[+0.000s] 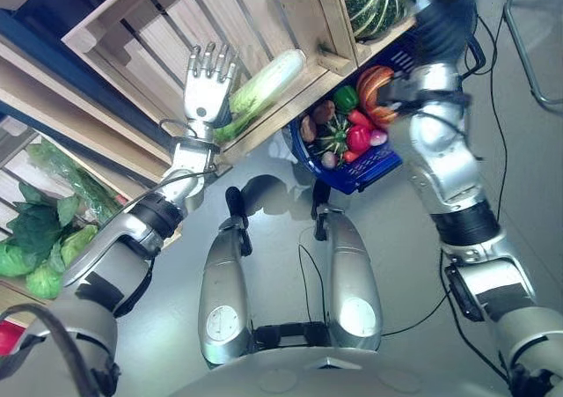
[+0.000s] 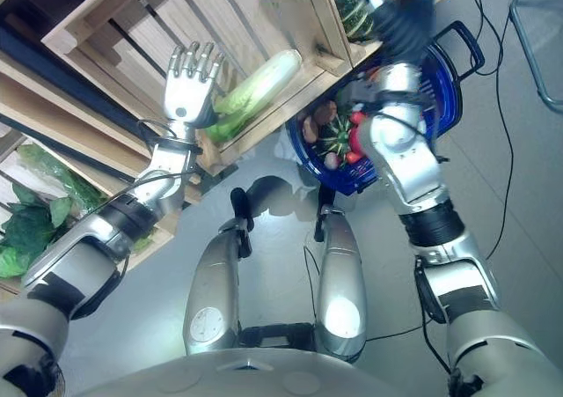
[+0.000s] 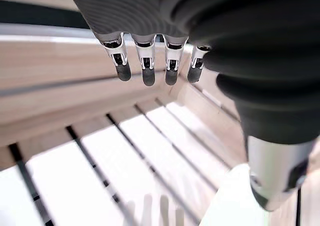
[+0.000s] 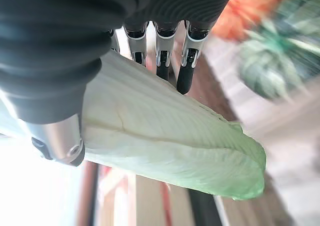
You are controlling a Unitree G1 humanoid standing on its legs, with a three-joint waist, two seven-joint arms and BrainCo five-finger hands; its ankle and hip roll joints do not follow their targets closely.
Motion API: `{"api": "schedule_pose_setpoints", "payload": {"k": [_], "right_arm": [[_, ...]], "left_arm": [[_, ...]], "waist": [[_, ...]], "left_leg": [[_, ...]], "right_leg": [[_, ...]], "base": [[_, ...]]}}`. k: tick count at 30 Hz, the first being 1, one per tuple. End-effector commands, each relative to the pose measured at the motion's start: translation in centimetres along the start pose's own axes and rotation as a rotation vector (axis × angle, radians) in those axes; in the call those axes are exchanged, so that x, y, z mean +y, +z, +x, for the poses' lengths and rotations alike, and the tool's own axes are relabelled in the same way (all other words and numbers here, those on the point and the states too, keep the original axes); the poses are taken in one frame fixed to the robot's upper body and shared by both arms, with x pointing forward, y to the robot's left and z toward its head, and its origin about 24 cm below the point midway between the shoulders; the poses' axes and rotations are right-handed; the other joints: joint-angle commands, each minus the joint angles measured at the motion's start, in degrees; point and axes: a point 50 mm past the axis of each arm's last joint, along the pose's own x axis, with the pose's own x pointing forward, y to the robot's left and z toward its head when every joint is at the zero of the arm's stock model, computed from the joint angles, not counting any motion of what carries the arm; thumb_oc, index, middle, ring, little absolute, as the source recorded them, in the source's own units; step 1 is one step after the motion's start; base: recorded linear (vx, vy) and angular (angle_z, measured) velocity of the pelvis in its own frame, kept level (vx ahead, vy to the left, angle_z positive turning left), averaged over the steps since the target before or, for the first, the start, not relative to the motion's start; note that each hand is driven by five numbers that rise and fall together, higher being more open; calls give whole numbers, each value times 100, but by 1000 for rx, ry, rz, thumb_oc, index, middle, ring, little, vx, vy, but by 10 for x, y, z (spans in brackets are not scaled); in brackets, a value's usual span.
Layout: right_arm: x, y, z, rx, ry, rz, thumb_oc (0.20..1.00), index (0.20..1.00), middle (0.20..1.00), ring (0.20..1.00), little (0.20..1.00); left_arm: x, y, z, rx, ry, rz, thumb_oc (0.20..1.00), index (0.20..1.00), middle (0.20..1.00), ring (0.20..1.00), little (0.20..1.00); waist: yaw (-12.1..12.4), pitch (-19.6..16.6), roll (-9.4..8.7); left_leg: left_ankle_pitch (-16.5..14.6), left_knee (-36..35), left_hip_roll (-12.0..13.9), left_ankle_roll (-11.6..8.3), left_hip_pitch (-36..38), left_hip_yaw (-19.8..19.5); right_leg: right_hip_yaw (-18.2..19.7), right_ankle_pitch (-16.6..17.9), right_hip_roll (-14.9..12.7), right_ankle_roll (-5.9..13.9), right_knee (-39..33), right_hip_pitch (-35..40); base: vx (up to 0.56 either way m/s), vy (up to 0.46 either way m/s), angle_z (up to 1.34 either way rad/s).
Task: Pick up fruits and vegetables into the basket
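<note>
Wooden crate (image 1: 255, 27) behind, pale green cabbage (image 4: 170, 146) clamped in right hand (image 4: 160, 55) above blue basket (image 2: 444, 89) of vegetables, second cabbage (image 1: 264, 89) in crate beside left hand (image 1: 209, 84), fingers straight, empty.

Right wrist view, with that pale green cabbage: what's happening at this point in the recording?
The right hand is curled round a long pale green napa cabbage, held up by the wooden crates. The blue plastic basket stands below the right arm and already holds red and green peppers and other vegetables. The left hand is open with straight fingers over the slatted wooden crate, beside a second long cabbage lying there.
</note>
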Motion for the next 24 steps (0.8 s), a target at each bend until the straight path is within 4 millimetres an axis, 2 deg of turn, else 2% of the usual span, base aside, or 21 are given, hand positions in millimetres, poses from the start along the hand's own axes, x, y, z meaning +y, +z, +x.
{"api": "schedule_pose_setpoints", "payload": {"k": [1, 8, 14, 17, 18, 24], "right_arm": [[-15, 37, -2, -213, -71, 8, 200, 200, 200, 200, 200], [-39, 23, -3, -175, -188, -161, 200, 200, 200, 200, 200], [-68, -3, -8, -47, -218, -335, 200, 200, 200, 200, 200], [-69, -17, -8, 13, -163, -396, 200, 200, 200, 200, 200], [-70, -23, -9, 40, -143, -409, 200, 200, 200, 200, 200], [-59, -50, 1, 181, 20, -457, 200, 200, 200, 200, 200]], "left_arm": [[8, -25, 3, 130, 57, -43, 1000, 1000, 1000, 1000, 1000], [6, -44, 8, 250, 30, -81, 1000, 1000, 1000, 1000, 1000], [-1, -59, 12, 413, -28, -266, 1000, 1000, 1000, 1000, 1000], [-9, -57, 13, 486, -78, -397, 1000, 1000, 1000, 1000, 1000], [-13, -55, 12, 505, -104, -433, 1000, 1000, 1000, 1000, 1000], [-27, -46, 15, 643, -243, -700, 1000, 1000, 1000, 1000, 1000]], "waist": [[-309, -283, 168], [-510, -283, 220], [-807, -283, 428], [-898, -283, 547], [-912, -283, 585], [-948, -283, 758]], "left_leg": [[-548, 557, 11, 127, -255, 365], [-527, 627, 67, 119, -517, 496], [-417, 644, 87, 68, -880, 653], [-357, 608, 81, 36, -996, 724], [-489, 644, 76, -29, -938, 669], [-341, 575, 74, -113, -1128, 736]], "right_leg": [[53, -183, 78, 350, 162, -86], [201, -188, 153, 322, 286, -451], [397, -211, 222, 278, 448, -994], [473, -243, 236, 252, 504, -1202], [522, -414, 249, 291, 587, -1168], [573, -449, 238, 236, 661, -1452]], "base": [[-6, 51, -20], [-11, 39, -16], [-1, 84, -19], [35, 105, -14], [87, 68, -13], [31, 52, -11]]}}
